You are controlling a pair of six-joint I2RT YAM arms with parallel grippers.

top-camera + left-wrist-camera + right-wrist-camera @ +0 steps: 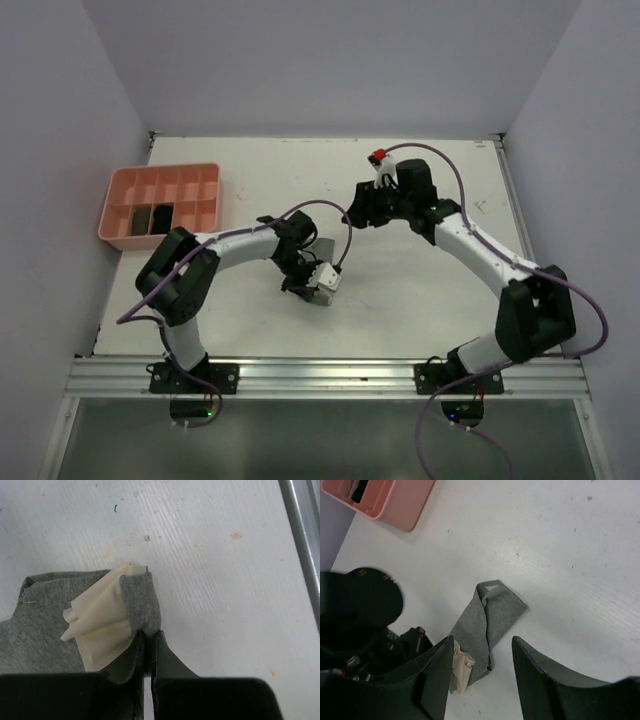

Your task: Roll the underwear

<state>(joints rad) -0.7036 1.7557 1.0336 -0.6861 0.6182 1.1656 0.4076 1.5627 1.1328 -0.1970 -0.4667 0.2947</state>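
Grey underwear (492,615), cream lining exposed one end, folded into narrow strip, lying on white tabletop (570,555).

Top view high, looking down over whole table (280,170). Wrist views close, both sharing grey underwear (492,612).

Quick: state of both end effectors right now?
Left end effector: shut on the underwear.
Right end effector: open, holding nothing.
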